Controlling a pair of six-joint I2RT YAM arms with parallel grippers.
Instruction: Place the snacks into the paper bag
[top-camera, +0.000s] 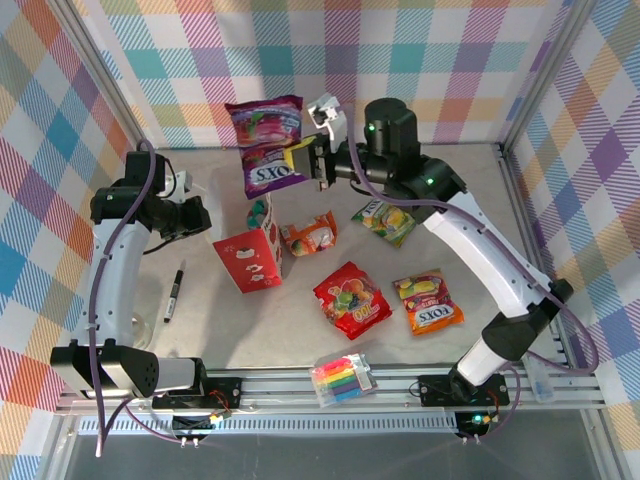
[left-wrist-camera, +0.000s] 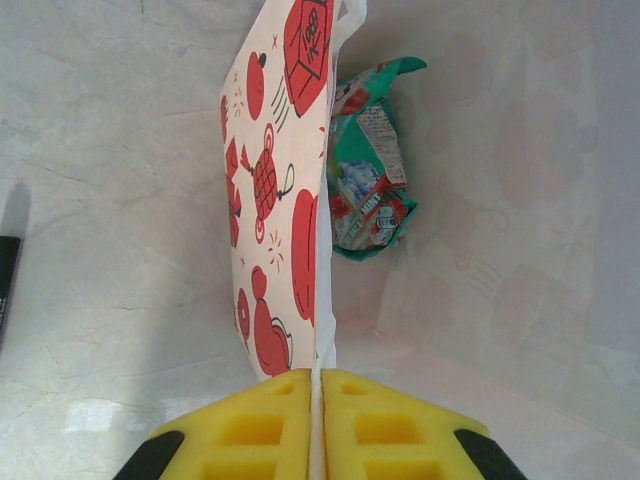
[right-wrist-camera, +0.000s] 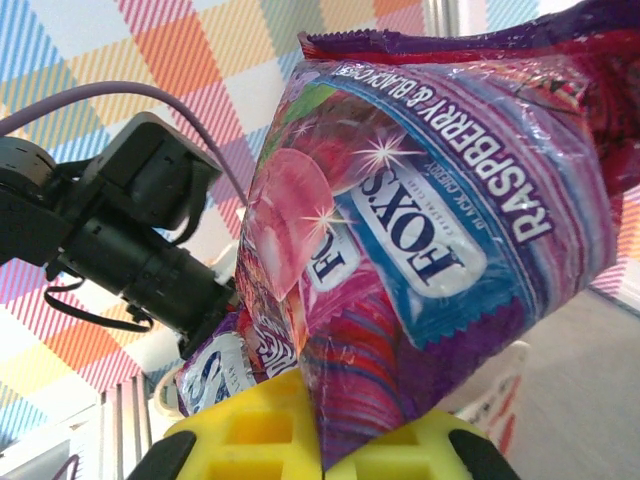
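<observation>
**Plaid-walled cell, pale table: purple pouch held above the bag**

Plaid walls (top-camera: 420, 60) close the cell on three sides. The table (top-camera: 470, 190) is pale, mottled and matt, with a metal rail (top-camera: 300, 385) along its near edge.

Right gripper (top-camera: 303, 160): its pads are clamped on the purple pouch (top-camera: 265, 122), which hangs in the air above and just behind the bag (top-camera: 250, 262). The wrist view shows the pinch at a lower edge, with the film buckled above it.

Left gripper (left-wrist-camera: 318, 425): its pads are pressed together on the edge of one bag wall, and the bag stands upright.

Handling, as judged:
- Treat the pouch as light, soft and glossy, so likely slippery, with loose sweets that shift inside.
- Take hold at a flat sealed edge, not the belly.
- The bag is thin paper and should tip or fold at a knock.
- Its mouth looks narrow, so enter edge-first.

A teal pouch (top-camera: 258, 210) shows at the bag's mouth; you cannot tell whether it sits fully inside.

The orange pouch (top-camera: 310, 236) lies just beside the bag. The yellow-green (top-camera: 385, 220), red (top-camera: 352, 298) and orange-red (top-camera: 428, 303) pouches lie apart to the right, with open table around them. The pen (top-camera: 174, 292) and markers (top-camera: 342, 380) are not your concern.
</observation>
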